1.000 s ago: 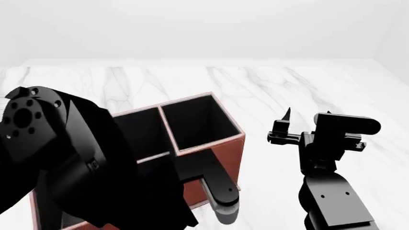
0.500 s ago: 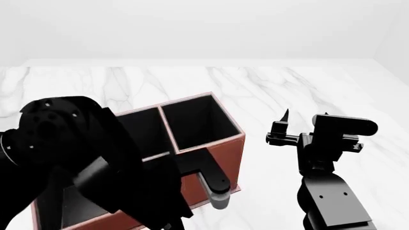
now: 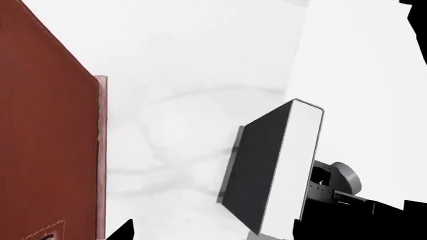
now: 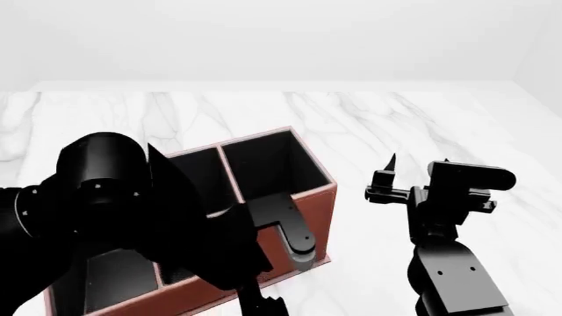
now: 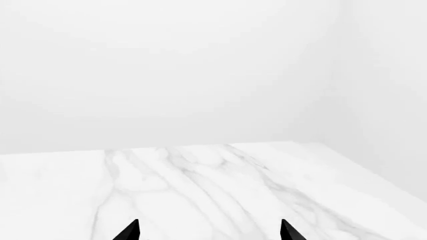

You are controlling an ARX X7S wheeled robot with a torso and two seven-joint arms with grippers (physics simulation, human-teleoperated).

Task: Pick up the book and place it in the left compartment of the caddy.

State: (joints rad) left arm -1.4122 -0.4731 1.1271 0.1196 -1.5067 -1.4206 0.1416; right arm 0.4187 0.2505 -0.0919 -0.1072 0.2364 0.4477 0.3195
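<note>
Book (image 3: 273,167) lies tilted on the marble bench (image 3: 187,60), apart from the caddy (image 3: 47,140). Left gripper (image 3: 210,235) and right gripper (image 5: 208,231) are both spread, holding nothing.

- A white marble bench (image 4: 369,118) with grey veining fills the middle and lower frame of the head view.
- A plain pale wall (image 4: 281,39) spans the top, meeting the bench's far edge.
</note>
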